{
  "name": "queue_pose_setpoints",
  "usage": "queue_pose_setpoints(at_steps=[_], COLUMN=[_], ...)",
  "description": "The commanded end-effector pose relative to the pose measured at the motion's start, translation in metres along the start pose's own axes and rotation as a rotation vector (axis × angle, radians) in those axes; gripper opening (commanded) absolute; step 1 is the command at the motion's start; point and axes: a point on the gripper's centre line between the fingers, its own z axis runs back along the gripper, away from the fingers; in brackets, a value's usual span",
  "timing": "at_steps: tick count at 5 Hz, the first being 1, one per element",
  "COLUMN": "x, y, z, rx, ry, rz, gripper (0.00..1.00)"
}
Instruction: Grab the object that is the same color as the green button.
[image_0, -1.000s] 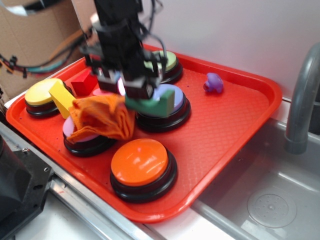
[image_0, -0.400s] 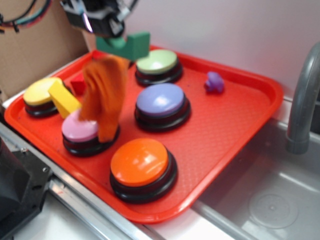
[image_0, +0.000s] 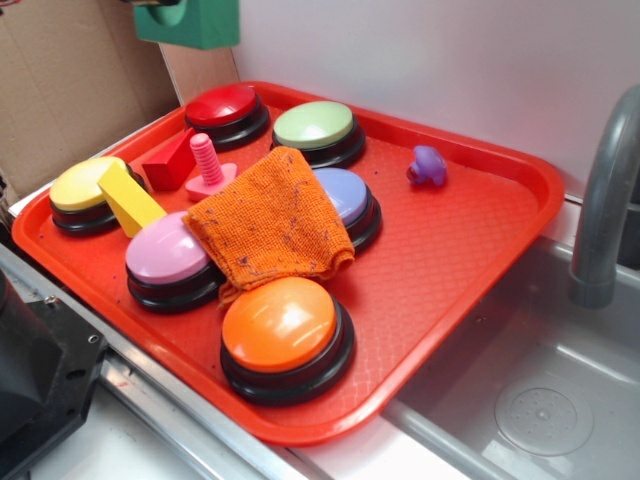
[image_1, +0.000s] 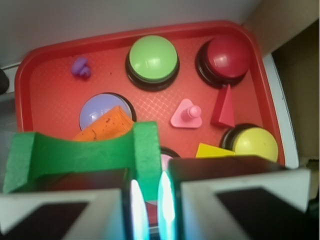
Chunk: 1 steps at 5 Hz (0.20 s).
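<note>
The end effector (image_1: 148, 200) is closed on one leg of the green arch block (image_1: 80, 155), holding it high above the red tray (image_0: 450, 250), at the top edge of the exterior view. On the tray below, the pale green button (image_0: 314, 125) sits at the back beside a dark red button (image_0: 222, 105). An orange cloth (image_0: 270, 225) lies across the purple button (image_0: 345, 195), between the pink button (image_0: 165, 255) and orange button (image_0: 280, 322).

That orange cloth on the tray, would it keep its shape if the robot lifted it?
Probably not. The cloth sags over the purple button and follows its dome, so it looks floppy. Its folds and loose edges suggest it would hang down from a pinch. It looks thin and likely light, and its woven surface seems unlikely to slip.
</note>
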Motion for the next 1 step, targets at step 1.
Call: queue_pose_setpoints(at_steps=[1], x=[0.0094], y=[0.0079], z=[0.0049], rx=[-0.016], ry=[-0.037], rz=[0.000], gripper=[0.00])
